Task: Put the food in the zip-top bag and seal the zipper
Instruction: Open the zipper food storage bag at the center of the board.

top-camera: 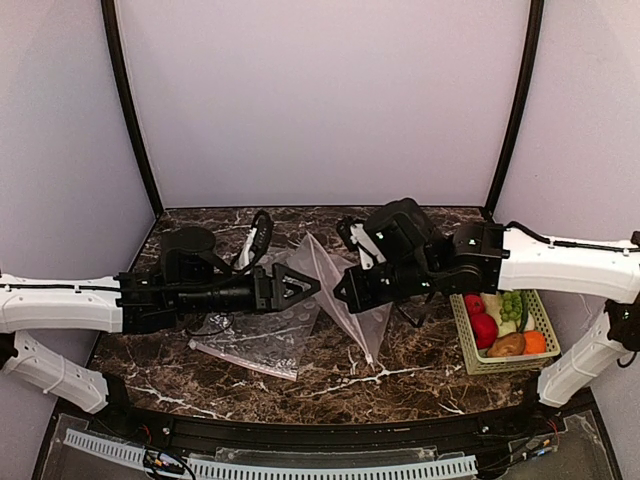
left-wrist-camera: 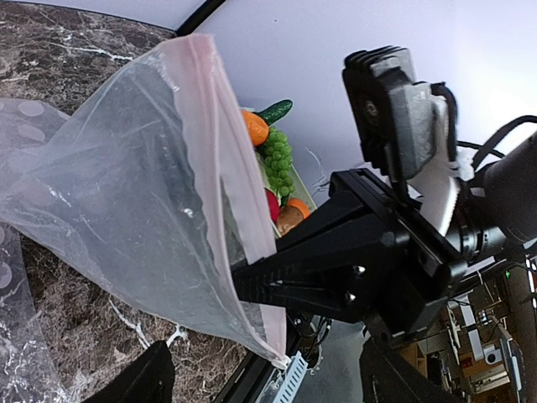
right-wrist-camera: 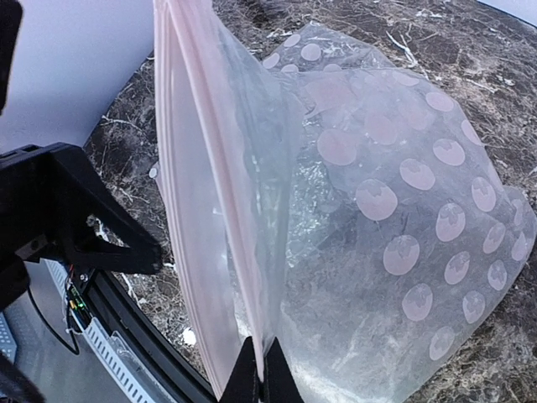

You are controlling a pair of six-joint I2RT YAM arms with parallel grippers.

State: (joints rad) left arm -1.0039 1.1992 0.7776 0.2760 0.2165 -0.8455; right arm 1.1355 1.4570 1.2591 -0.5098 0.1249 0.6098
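R end effector (right-wrist-camera: 260,371) pinches the zip-top bag (right-wrist-camera: 377,210) by its zipper (right-wrist-camera: 172,168), L end effector (top-camera: 308,284) gaping opposite; film looks light, floppy, slick, so I'd grab that stiffer strip.

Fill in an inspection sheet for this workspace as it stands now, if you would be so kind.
Surface: dark marble table, no spills seen.
Job's things: zip-top bag held up by its zipper, no food seen inside; food in the green basket.
Clutter: second bag lying flat on the table.
Grippers: right gripper shut on the zipper; left gripper open beside the bag.
Cables: black cable loop rising near the left gripper.
Surroundings: plain pale walls, black frame posts, slotted metal rail with wires along the front edge.
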